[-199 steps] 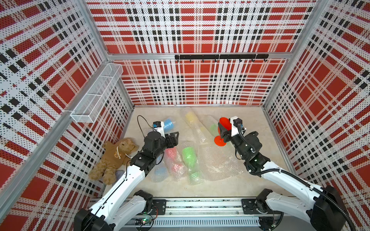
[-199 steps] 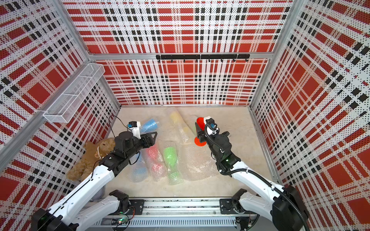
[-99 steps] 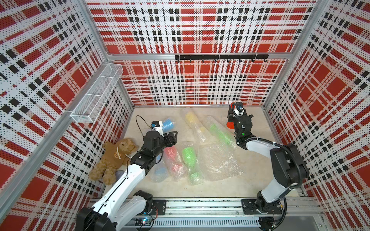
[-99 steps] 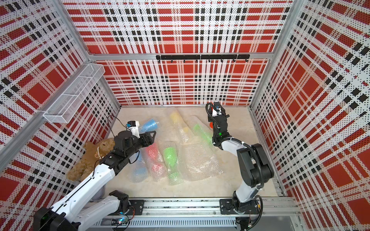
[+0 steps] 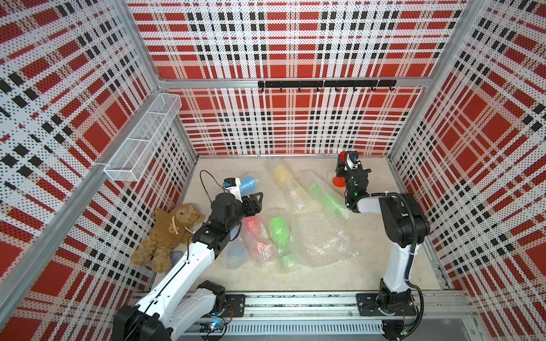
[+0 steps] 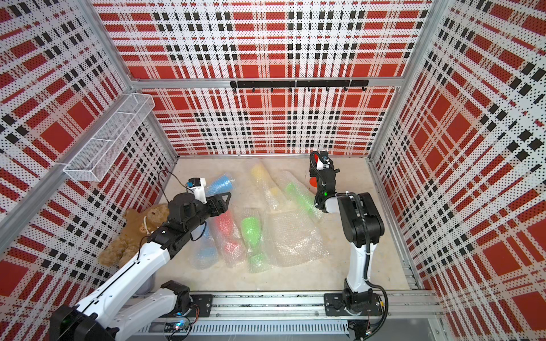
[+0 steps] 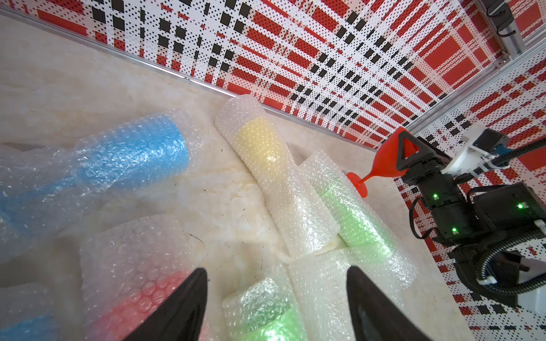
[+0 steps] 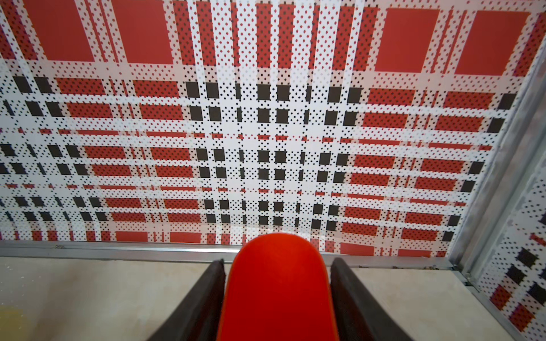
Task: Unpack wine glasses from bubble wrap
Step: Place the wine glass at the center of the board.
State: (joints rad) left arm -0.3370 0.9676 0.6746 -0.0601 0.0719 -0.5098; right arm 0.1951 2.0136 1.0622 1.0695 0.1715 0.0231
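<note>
red goblet [image 7: 384, 159]: bare of wrap, pinched at the bowl by the right pincer [image 8: 277, 262], near the far right corner of the bench [image 5: 372, 242]; upright, bowl above the foot; foot-to-bench contact not clear.
right pincer: fingers [image 8: 204, 298] pressed on either side of the red bowl.
left pincer [image 7: 276, 270]: spread wide, holding nothing, hovering over the near row of rolls on the left side.
bubble wrap [image 5: 322, 242]: one loose clear sheet lying crumpled mid-bench, touching the rolls beside it; the rest rolled around goblets.
wrapped blue goblet [image 7: 133, 156]: lying on its side, far left, just beyond the left pincer in both top views.
wrapped yellow goblet [image 7: 260, 141]: lying down, far centre, one end near the back wall.
far green roll [image 7: 351, 218]: lying just beside the yellow one, touching it, close to the red foot.
wrapped red goblet [image 5: 254, 227]: lying below the left pincer.
near green roll [image 5: 277, 230]: beside the wrapped red one, against the loose sheet.
near blue roll [image 5: 236, 252]: partly under the left arm.
teddy bear [image 5: 168, 230]: against the left wall, beside the left arm.
</note>
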